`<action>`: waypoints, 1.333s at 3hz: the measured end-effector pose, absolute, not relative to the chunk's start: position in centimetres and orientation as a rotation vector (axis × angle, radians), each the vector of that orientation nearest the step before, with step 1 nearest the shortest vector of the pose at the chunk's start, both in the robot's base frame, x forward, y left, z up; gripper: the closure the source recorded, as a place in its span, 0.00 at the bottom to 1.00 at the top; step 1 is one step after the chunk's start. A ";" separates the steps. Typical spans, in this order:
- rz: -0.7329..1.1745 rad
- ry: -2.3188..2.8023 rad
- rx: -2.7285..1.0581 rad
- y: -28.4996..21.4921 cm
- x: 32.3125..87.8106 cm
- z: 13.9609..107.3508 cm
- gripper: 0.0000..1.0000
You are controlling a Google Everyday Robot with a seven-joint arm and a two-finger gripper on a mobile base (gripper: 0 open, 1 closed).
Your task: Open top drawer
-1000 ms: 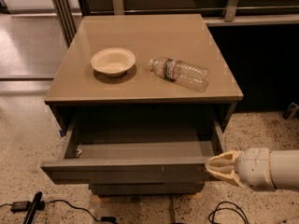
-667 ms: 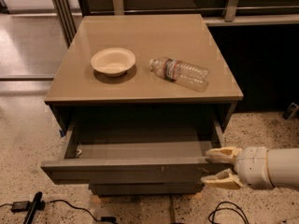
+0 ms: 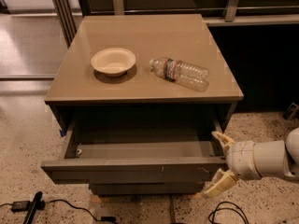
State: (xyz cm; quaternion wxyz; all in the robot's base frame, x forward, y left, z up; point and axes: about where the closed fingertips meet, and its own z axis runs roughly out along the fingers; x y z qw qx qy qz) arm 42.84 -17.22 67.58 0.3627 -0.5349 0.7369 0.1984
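The top drawer (image 3: 135, 169) is seen drawn well out beneath the desk (image 3: 140, 31), and the hand (image 3: 220, 162) is held spread open at its right end. The front is judged rigid, smooth and handleless, so it would best be held by its upper edge or its end.

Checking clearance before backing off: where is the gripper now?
In the camera view's lower right, the gripper is open at the right end of the pulled-out top drawer, below the cabinet top.
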 end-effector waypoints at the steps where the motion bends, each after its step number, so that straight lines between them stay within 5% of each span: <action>1: 0.511 1.897 -1.377 -17.2 42.8 67.6 0.09; 3: 0.511 1.897 -1.377 -17.2 42.8 67.6 0.72; 4: 0.511 1.897 -1.377 -17.2 42.8 67.6 0.95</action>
